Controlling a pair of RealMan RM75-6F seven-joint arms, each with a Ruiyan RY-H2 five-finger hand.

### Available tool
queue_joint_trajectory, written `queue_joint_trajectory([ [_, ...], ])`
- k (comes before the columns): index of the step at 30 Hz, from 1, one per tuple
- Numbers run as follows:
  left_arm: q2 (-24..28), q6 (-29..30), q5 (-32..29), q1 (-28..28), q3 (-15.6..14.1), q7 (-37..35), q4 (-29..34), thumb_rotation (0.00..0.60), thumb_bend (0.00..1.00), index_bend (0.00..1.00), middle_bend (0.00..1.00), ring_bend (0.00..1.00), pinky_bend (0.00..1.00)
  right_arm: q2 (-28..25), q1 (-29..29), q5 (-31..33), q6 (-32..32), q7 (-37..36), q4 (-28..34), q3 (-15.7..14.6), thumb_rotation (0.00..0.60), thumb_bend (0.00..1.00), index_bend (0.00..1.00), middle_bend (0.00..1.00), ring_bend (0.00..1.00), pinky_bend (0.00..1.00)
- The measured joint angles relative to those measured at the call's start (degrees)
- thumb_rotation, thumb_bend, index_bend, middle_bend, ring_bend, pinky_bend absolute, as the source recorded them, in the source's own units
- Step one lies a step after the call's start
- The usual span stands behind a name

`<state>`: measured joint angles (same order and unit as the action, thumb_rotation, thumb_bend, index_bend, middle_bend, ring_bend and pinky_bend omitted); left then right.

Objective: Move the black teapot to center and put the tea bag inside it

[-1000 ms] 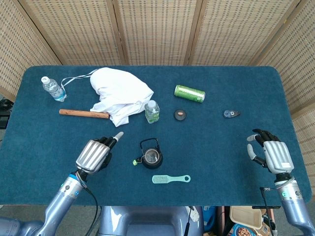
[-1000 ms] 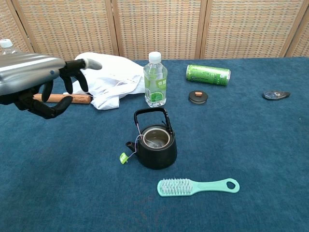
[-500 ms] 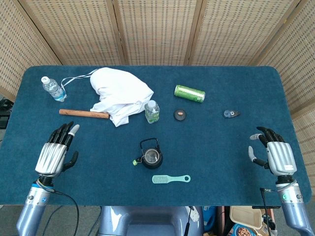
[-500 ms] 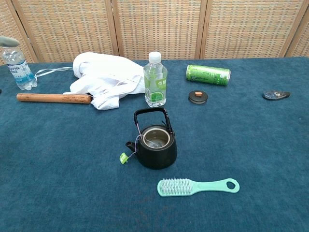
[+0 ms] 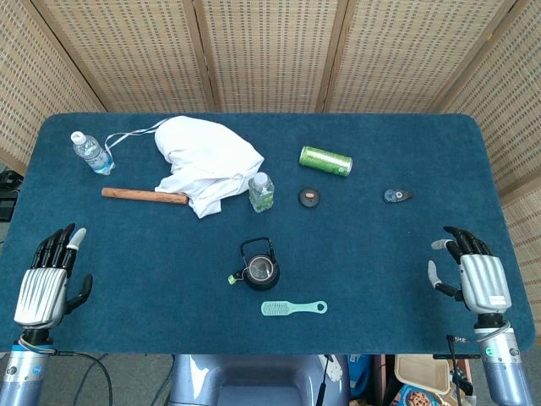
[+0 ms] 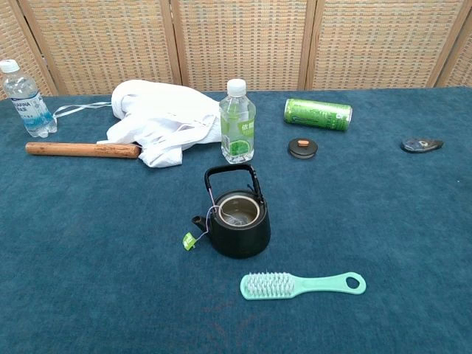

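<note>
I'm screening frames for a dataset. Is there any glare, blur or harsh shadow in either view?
Head view: sharp, evenly lit, no hard shadows; both robot hands crisp. Chest view: sharp too, with a soft shadow under the black teapot and faint sheen on the green can.

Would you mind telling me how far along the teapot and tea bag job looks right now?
It looks finished. The black teapot stands near the table's middle, lid off, with the tea bag inside and its green tag hanging outside. Both the left hand and right hand are open at the table's edges. Nothing appears left.
</note>
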<state>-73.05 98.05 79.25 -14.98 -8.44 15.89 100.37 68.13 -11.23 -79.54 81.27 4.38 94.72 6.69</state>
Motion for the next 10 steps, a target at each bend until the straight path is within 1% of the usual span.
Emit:
queue_joint_trajectory([
  [4, 1.0, -1.5, -0.1, 1.7, -0.3, 0.4, 0.5, 0.600, 0.47, 0.02, 0.00, 0.02, 0.06, 0.1, 0.4, -0.2, 0.2, -0.1, 0.0, -0.3, 0.254, 0.65, 0.39, 0.25, 0.19, 0.28],
  [10, 1.4, -3.3, 0.6, 2.8, 0.8, 0.6, 0.7, 0.600, 0.47, 0.02, 0.00, 0.02, 0.06, 0.1, 0.8, -0.4, 0.5, 0.1, 0.3, -0.3, 0.257, 0.65, 0.39, 0.25, 0.19, 0.28],
])
